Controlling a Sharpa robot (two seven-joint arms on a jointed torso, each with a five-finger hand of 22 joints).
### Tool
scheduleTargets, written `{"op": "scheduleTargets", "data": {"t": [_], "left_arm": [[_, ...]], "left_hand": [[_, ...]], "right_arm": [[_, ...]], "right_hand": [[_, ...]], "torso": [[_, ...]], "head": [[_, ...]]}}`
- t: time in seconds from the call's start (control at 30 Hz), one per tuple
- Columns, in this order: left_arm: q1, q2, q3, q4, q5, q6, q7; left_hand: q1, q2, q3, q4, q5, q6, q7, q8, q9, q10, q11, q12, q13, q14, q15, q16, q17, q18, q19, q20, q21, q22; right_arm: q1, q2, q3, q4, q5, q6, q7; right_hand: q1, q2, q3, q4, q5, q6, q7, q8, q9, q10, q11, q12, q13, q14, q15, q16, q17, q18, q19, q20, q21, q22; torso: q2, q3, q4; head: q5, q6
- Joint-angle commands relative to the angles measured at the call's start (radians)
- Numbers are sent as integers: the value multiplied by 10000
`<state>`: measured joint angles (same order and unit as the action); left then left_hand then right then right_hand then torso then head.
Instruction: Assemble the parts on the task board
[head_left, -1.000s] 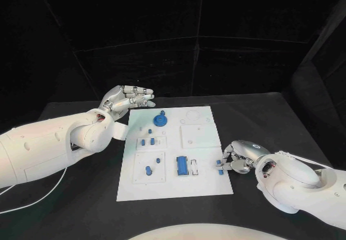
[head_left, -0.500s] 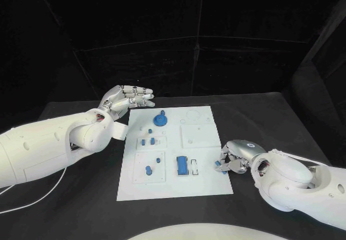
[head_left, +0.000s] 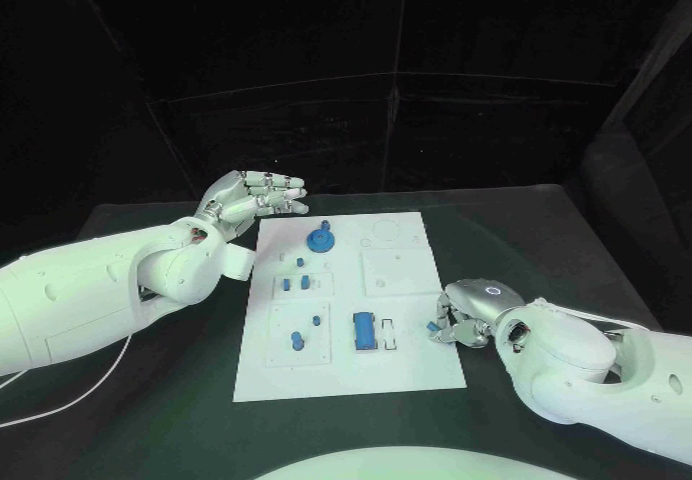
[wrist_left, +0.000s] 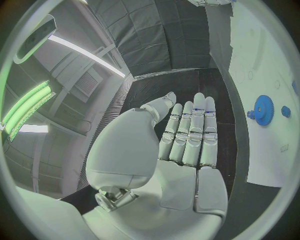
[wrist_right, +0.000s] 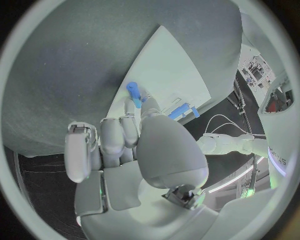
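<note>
1 right hand pinches a blue part in its fingers.

Dim black backdrop, greenish cast, fisheye-bent wrist views

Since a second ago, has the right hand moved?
Yes. The right hand, pinching a small blue part, has edged leftward over the task board's right edge.

The right hand covers the task board's right edge, but its fingers' grip on the small blue peg can be seen; the board's small parts are too tiny to identify.
</note>
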<state>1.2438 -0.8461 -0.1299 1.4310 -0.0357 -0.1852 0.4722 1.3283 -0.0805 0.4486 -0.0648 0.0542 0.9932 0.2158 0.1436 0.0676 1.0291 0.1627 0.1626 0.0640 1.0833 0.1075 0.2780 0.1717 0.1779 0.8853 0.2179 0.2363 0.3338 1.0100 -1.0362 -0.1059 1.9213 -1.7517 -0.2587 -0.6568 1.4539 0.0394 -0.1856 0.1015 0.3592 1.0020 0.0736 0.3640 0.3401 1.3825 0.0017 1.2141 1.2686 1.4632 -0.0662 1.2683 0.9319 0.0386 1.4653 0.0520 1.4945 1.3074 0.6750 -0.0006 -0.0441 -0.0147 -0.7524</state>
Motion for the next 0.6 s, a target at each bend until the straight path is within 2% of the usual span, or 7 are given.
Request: {"op": "scheduleTargets", "data": {"t": [0.03,0.13,0.27,0.4,0.5,0.6], "left_arm": [[11,2,8,6,59,163,35],[11,-12,7,12,59,156,18],[11,-48,7,23,59,142,-3],[11,-78,7,53,58,122,-25],[11,-107,6,86,58,119,-40],[11,-118,6,102,57,116,-38]], "left_hand": [[-5,92,57,1,43,-53,-50,65,0,-4,-43,-53,-10,53,-3,-44,-11,63,64,17,-35,-7],[6,97,70,-7,47,-54,-49,65,-1,-5,-42,-55,-11,55,-3,-52,-13,63,68,16,-37,-15],[34,113,103,-28,52,-60,-37,65,-2,-11,-38,-62,-12,60,-3,-74,-20,61,77,11,-42,-31],[47,119,120,-38,53,-62,-33,65,-3,-14,-35,-65,-12,62,-3,-84,-23,60,80,9,-44,-40],[76,126,154,-63,55,-68,-25,64,-4,-21,-31,-72,-14,63,-2,-107,-30,58,85,5,-48,-54],[76,126,154,-63,55,-68,-25,64,-4,-21,-31,-72,-14,63,-2,-107,-30,58,85,5,-48,-54]], "right_arm": [[-59,-35,-61,16,107,-254,-370],[-58,-106,-59,139,195,-799,-245],[-55,-230,-57,346,392,-1484,-41],[-52,-319,-54,514,893,-2092,228],[-50,-328,-53,594,1328,-2680,459],[-48,-283,-52,639,1765,-3063,676]], "right_hand": [[382,544,186,11,265,63,-48,-60,-6,7,-112,-25,34,156,-75,-6,35,-120,306,-95,-9,1832],[370,611,349,53,247,80,-60,-82,-11,31,-120,-11,51,165,-83,12,72,-126,325,-107,9,1851],[382,616,495,62,163,91,-74,-99,-12,52,-130,1,66,175,-92,32,112,-145,379,-116,64,1910],[390,569,593,56,113,88,-69,-117,-14,84,-130,44,105,180,-96,44,134,-159,418,-122,103,1951],[264,451,711,138,-202,111,-62,-149,-20,133,-122,96,150,188,-89,62,167,-166,439,-121,124,1975],[223,420,749,168,-253,118,-57,-160,-23,148,-119,116,169,193,-88,77,196,-168,444,-121,129,1981]], "torso": [[-18,2,-5],[-10,-6,-2],[-5,-11,10],[4,-6,13],[0,-12,-2],[-1,-15,11]], "head": [[27,8],[58,24],[10,25],[44,31],[66,37],[80,31]]}}
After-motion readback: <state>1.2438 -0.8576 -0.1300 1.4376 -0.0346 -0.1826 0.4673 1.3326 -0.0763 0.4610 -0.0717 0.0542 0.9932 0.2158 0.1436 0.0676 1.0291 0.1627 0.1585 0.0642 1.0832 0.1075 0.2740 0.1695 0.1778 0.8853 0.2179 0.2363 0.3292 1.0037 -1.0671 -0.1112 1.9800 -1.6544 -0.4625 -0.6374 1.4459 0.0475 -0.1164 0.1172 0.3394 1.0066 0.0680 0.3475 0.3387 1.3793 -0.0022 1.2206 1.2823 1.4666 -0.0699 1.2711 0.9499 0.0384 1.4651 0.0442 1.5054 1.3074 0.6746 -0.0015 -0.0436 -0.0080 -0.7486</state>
